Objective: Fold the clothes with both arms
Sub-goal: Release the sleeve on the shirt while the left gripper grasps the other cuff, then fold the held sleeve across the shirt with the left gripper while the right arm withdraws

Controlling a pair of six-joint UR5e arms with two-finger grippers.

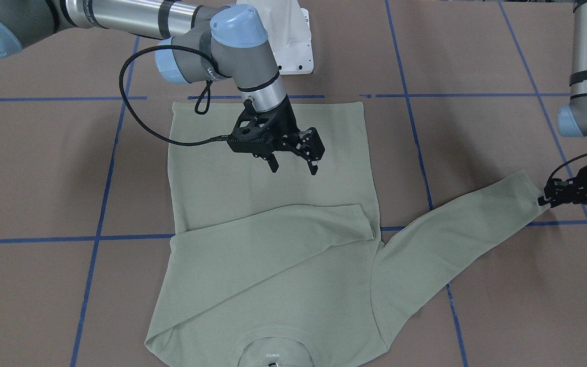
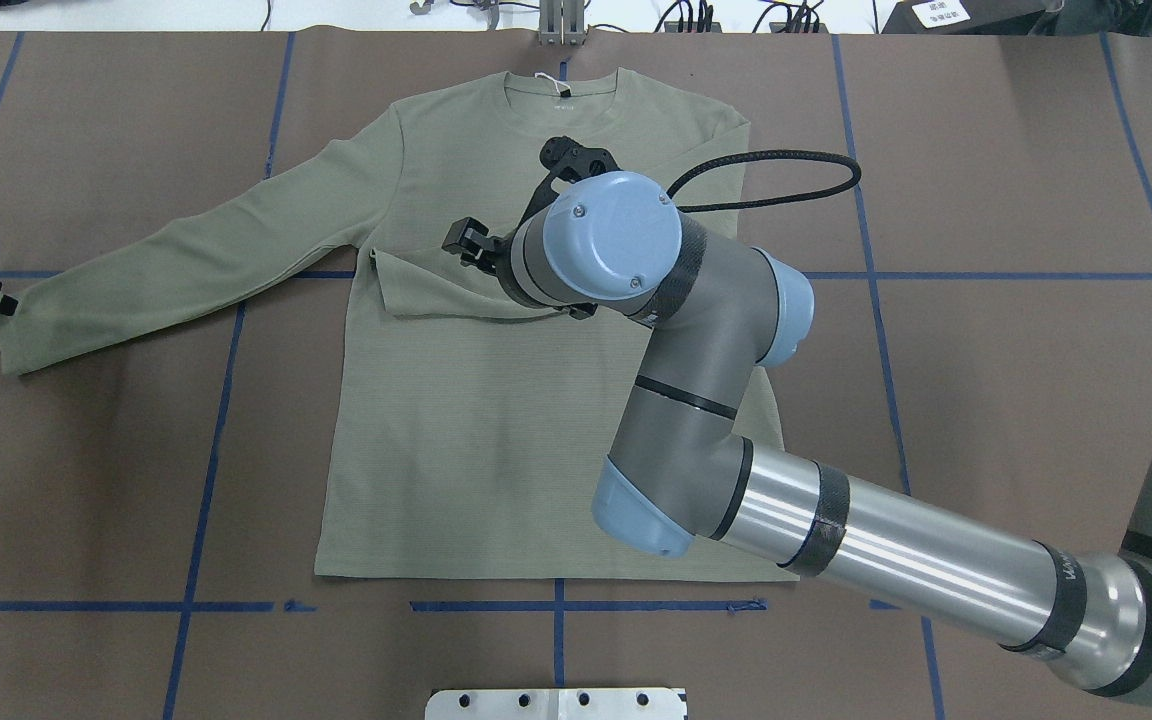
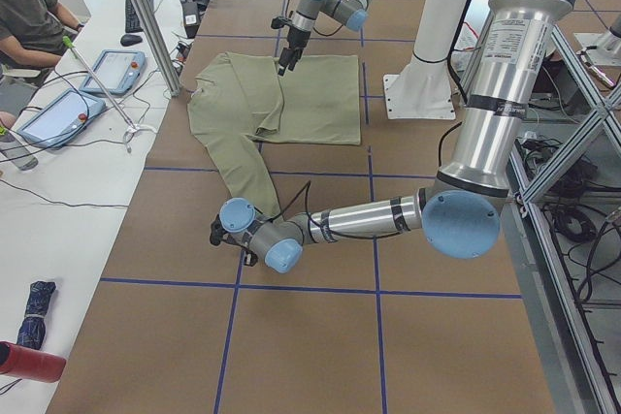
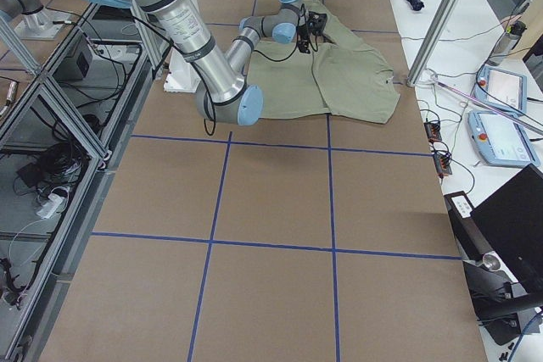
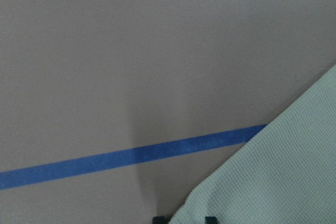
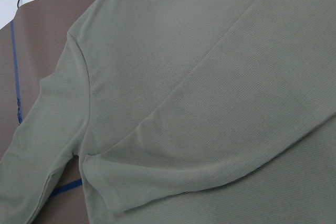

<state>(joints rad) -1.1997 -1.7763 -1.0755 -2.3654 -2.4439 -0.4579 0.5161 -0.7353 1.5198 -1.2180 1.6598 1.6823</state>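
Directly beneath right fingers [image 1: 273,164], sage-green shirt [image 1: 273,265]

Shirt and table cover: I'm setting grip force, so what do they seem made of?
Shirt: soft knit fabric, possibly cotton, matte. Fine ribs show in the right wrist view, and it folds limply. Table cover: looks like brown paper or card, matte and flat. Its blue lines look like tape.

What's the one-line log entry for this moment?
shirt: flat, one sleeve folded across chest | right gripper: open, above torso | left gripper: at outstretched cuff, grip unclear
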